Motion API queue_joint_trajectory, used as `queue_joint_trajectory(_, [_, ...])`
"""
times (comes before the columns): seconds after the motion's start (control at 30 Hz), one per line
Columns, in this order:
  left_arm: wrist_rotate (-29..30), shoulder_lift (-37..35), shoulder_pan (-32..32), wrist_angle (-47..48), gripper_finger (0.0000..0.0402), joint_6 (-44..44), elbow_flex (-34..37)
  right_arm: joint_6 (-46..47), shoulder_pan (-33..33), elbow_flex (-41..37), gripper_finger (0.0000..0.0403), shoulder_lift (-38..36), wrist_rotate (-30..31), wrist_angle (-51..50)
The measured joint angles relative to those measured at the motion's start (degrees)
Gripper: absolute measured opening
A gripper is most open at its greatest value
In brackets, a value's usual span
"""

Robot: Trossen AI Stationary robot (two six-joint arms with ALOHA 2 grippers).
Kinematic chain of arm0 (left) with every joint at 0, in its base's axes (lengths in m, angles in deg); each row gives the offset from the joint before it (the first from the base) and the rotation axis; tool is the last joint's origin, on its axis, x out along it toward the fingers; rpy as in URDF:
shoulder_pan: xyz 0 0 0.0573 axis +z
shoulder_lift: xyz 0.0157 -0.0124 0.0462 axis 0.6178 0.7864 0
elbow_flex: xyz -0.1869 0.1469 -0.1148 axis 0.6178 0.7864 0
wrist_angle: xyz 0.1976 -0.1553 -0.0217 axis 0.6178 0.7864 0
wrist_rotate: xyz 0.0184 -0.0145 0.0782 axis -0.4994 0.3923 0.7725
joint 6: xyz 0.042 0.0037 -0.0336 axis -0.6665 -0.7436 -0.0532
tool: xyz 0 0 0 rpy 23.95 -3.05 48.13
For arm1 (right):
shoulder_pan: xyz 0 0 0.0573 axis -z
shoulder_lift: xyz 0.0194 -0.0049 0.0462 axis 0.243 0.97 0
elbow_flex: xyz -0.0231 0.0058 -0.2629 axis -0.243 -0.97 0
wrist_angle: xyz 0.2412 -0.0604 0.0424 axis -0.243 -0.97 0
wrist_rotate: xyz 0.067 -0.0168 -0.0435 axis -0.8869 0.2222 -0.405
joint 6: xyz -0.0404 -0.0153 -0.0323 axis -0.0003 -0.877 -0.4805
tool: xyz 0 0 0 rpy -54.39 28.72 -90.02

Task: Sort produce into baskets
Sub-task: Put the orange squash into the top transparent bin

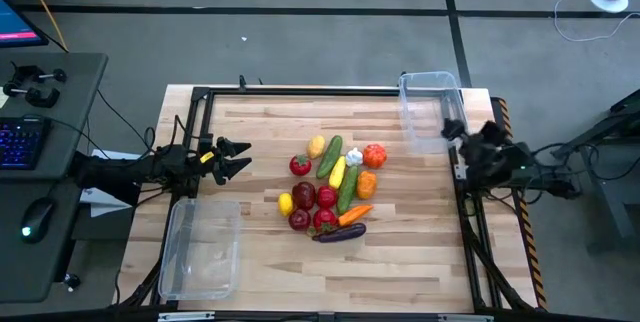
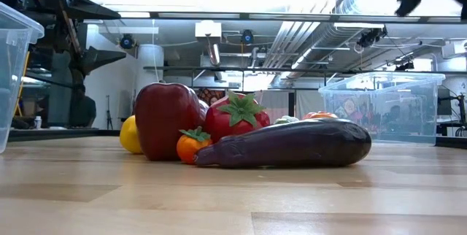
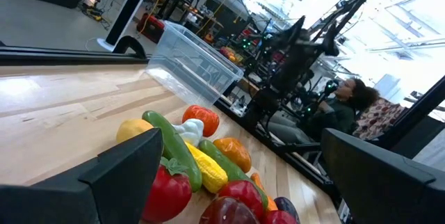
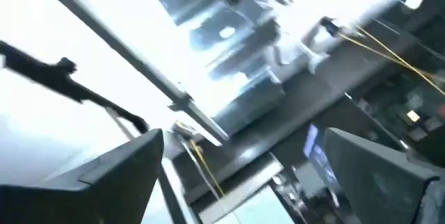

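Produce [image 1: 332,187] heaped mid-desk [image 1: 420,262], unsorted. Left gripper [image 1: 240,158] spread wide, empty, pointing toward heap. Right gripper [image 1: 456,134] moving beside far basket [image 1: 432,102]; open.

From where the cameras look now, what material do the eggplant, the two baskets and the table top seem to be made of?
The eggplant looks like smooth, glossy moulded plastic: its dark purple skin carries soft highlights. The baskets look like clear hard plastic, since the table shows through their walls. The table top seems to be pale wood in joined strips with a satin finish, grain lines visible. These are judgements from looks alone.
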Motion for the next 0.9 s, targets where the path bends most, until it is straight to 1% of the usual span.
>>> queue_joint_trajectory(0.07, [0.0,0.0,0.0,0.0,0.0378,0.0,0.0,-4.0,0.0,5.3,0.0387,2.5,-1.0,-4.6])
queue_joint_trajectory(0.13, [0.0,0.0,0.0,0.0,0.0378,0.0,0.0,-7.6,0.0,13.2,0.0387,7.8,-0.9,-16.1])
queue_joint_trajectory(0.27, [0.0,0.0,0.0,0.0,0.0378,0.0,0.0,-15.2,0.8,30.4,0.0387,23.8,2.8,-45.0])
queue_joint_trajectory(0.37, [0.0,0.0,0.0,0.0,0.0378,0.0,0.0,-18.1,1.6,41.1,0.0387,36.5,3.9,-61.3])
queue_joint_trajectory(0.47, [0.0,0.0,0.0,0.0,0.0378,0.0,0.0,-20.3,2.2,48.7,0.0387,48.1,3.8,-72.3])
queue_joint_trajectory(0.57, [0.0,0.0,0.0,0.0,0.0378,0.0,0.0,-24.4,2.3,53.9,0.0387,57.6,3.9,-79.0])
queue_joint_trajectory(0.63, [0.0,0.0,0.0,0.0,0.0378,0.0,0.0,-24.1,2.3,57.2,0.0387,63.2,4.3,-82.0])
queue_joint_trajectory(0.77, [0.0,0.0,0.0,0.0,0.0378,0.0,0.0,-17.2,3.2,65.1,0.0387,74.3,8.4,-92.9])
queue_joint_trajectory(0.83, [0.0,0.0,0.0,0.0,0.0378,0.0,0.0,-12.9,4.9,70.1,0.0387,79.8,7.8,-100.3])
queue_joint_trajectory(0.9, [0.0,0.0,0.0,0.0,0.0378,0.0,0.0,-7.4,6.9,74.8,0.0387,85.3,5.0,-107.1])
